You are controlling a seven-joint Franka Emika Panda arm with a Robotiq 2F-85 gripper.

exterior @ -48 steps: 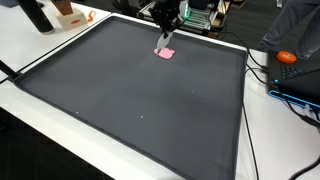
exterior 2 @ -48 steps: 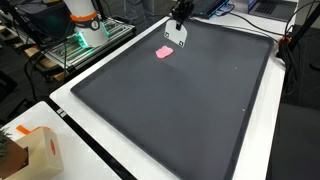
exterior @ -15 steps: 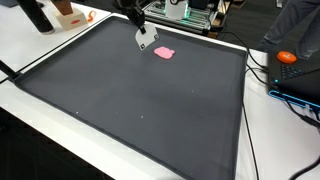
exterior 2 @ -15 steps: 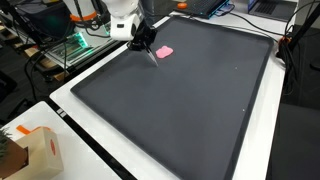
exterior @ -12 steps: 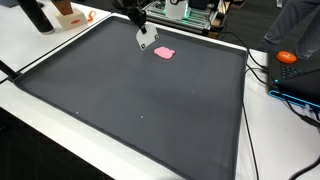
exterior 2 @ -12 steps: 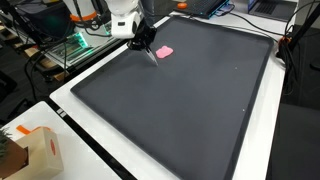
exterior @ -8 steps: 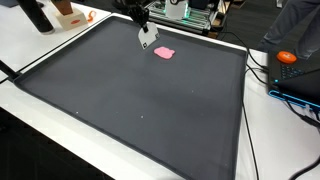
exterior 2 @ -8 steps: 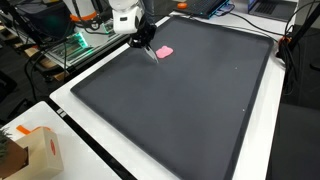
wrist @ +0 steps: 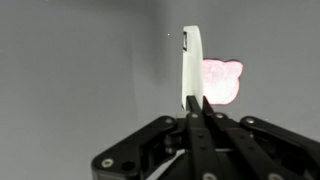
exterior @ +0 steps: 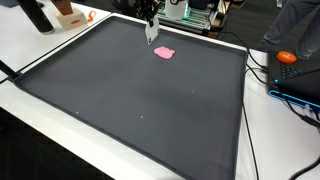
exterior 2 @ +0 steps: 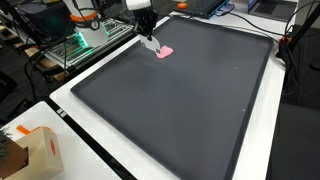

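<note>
gripper [wrist: 196, 108] was pressed together on a white flat piece [wrist: 191, 62], pinching its upper end between the two fingers. in the wrist view the piece stood edge-on in the centre of the frame, rising from the jaws towards the top. a pink object [wrist: 222, 80] lay just to the right of the piece, partly hidden behind it.

in both exterior views the gripper [exterior: 150, 25] [exterior 2: 148, 33] hung in the upper centre of the frame, above the far part of the black mat [exterior: 130, 100] [exterior 2: 190, 110]. the white flat piece [exterior: 150, 36] [exterior 2: 152, 43] pointed down from it. contact between the piece and the mat could not be determined. the pink object [exterior: 166, 53] [exterior 2: 166, 51] lay flat on the mat, just below and right of the piece.

an orange object [exterior: 288, 57] sat at the right edge of an exterior view, off the mat. a cardboard box [exterior 2: 40, 150] stood at the lower left of an exterior view.
</note>
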